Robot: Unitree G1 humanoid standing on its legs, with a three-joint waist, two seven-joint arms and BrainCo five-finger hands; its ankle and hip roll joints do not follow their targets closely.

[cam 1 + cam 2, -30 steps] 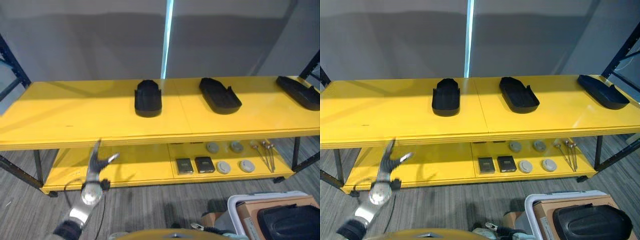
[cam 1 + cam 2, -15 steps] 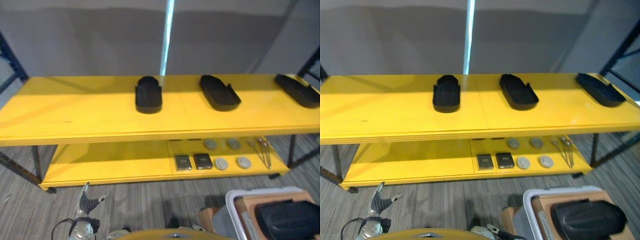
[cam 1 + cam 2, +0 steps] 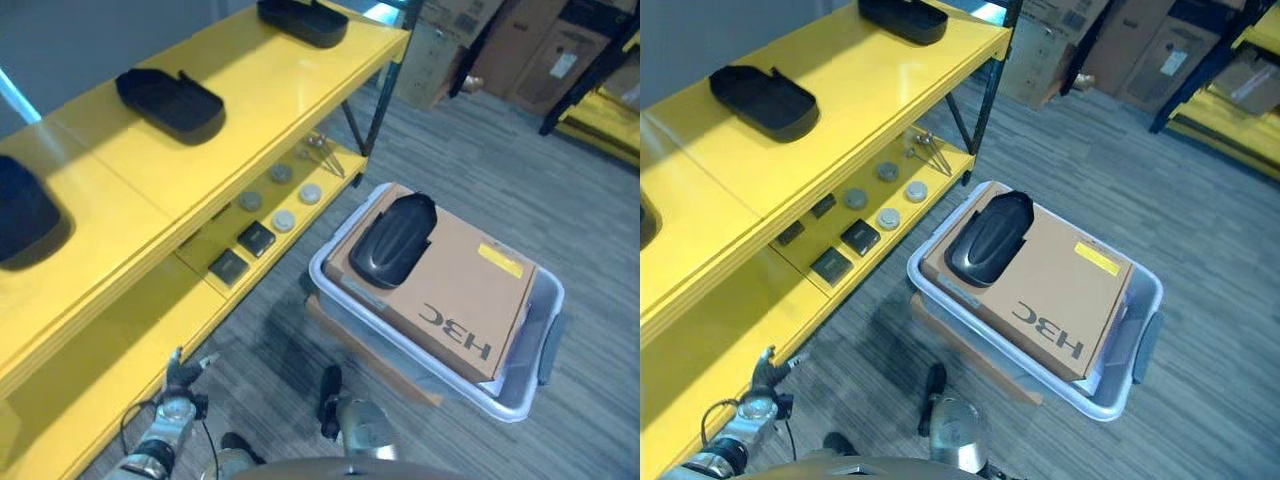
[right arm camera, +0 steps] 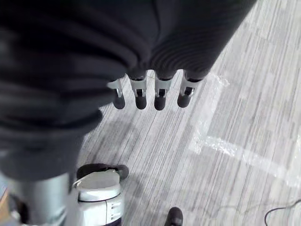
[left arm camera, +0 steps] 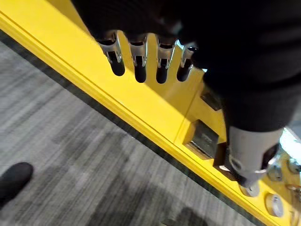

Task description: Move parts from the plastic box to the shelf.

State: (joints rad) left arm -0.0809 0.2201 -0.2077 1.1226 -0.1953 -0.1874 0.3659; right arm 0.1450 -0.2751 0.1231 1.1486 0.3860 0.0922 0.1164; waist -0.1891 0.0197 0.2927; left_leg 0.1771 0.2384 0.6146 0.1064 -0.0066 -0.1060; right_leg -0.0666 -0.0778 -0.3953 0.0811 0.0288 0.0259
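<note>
A pale grey translucent plastic box [image 3: 535, 345] is seen on the grey carpeted floor [image 3: 520, 190], just beside the yellow two-tier metal shelf [image 3: 250, 95]; a flat brown cardboard carton [image 3: 460, 300] is laid in the box and fills most of it; a yellow label and some dark print are carried on the carton's top, and the print is not read off here. A black moulded plastic part with a rounded end [image 3: 392, 240] is rested on top of the carton, at the end nearer the shelf.

Three black tray-like plastic parts are placed on the upper shelf board, well apart from one another: one at the far end [image 3: 302, 20], one in the middle [image 3: 170, 103], and one cut off by the picture's left edge [image 3: 25, 215]. On the lower board, small dark square blocks [image 3: 243, 250], round grey discs [image 3: 285, 200] and a few thin metal pins [image 3: 328, 152] are laid out.

The left robot hand [image 3: 182, 375] is held low by the shelf's lower board, fingers [image 5: 138, 59] straight and relaxed, nothing in it; the right robot hand [image 4: 150, 92] is hung over the floor, fingers likewise straight and empty.

Stacked brown cardboard boxes [image 3: 530, 45] are stood in the background.
</note>
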